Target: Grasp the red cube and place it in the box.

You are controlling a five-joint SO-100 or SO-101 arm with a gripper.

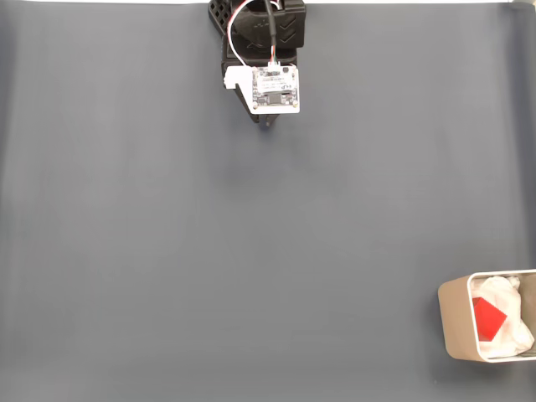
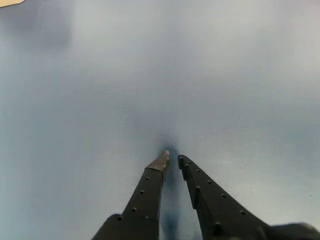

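Red cube (image 1: 488,316) lies inside the box (image 1: 455,322) at the lower right of the fixed view, resting on crumpled white paper (image 1: 509,293) that lines it. At the top centre of that view the arm (image 1: 266,33) sits folded, a white circuit board (image 1: 275,88) on its wrist, well apart from the box. In the wrist view the gripper (image 2: 173,160) points down at the bare grey table (image 2: 100,100), its jaws nearly together with a thin gap and nothing between them.
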